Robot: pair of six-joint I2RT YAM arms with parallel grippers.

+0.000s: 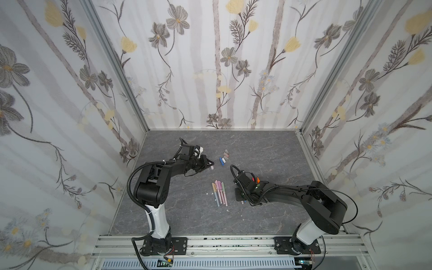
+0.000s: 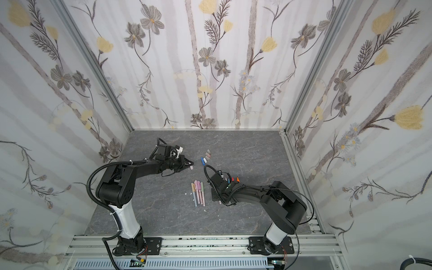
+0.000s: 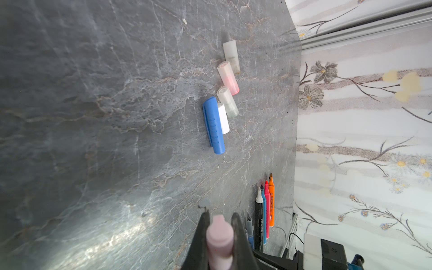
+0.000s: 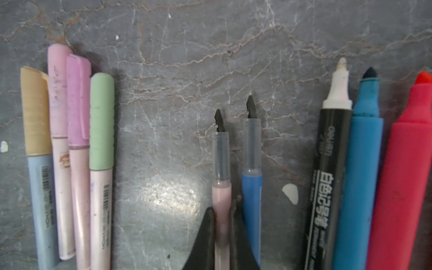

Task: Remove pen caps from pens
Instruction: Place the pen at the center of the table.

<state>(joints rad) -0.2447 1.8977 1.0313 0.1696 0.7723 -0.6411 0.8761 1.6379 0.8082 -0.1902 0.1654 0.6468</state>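
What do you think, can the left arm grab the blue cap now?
Probably not yet. The left gripper is shut on a pink cap, so it has no room. The blue cap lies just ahead on the table, nothing between them, but a white cap touches its side.

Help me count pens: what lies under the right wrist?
In both top views the orange marker and red marker tips poke out; the arm covers the rest. Its wrist view shows the right claw shut on a pink pen beside a blue pen.
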